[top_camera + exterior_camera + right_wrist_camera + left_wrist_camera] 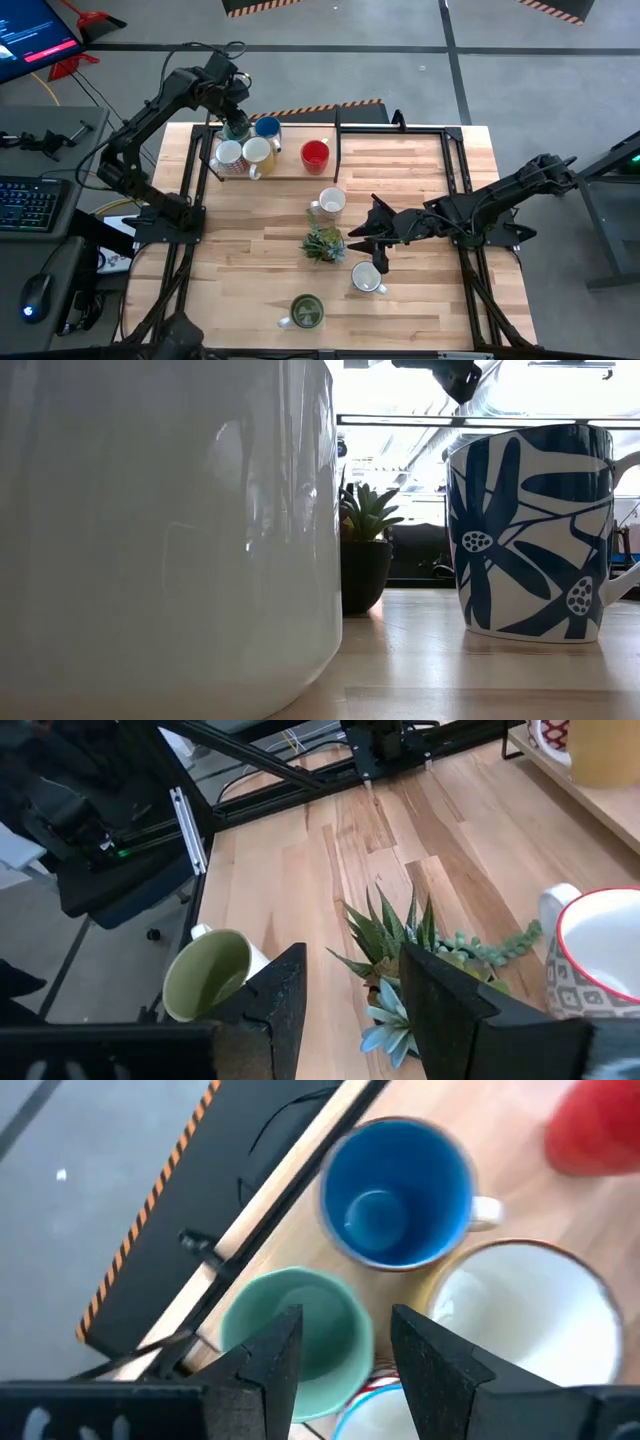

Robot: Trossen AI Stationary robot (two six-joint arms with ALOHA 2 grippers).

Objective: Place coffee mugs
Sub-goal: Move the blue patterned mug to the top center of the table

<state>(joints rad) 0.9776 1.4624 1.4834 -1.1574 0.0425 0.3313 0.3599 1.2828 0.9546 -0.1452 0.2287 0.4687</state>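
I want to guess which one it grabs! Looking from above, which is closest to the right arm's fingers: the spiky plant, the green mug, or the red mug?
Measured from the right gripper:
1. Spiky plant, just beside it, mid-table.
2. Green mug, near the front edge.
3. Red mug, on the back shelf.

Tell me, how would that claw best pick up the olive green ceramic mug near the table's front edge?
Probably by the rim. The olive green ceramic mug stands upright with its mouth open to the top, so one finger could drop inside and one outside the wall, coming straight down. Its white handle juts out sideways, so grip on the far side from it.
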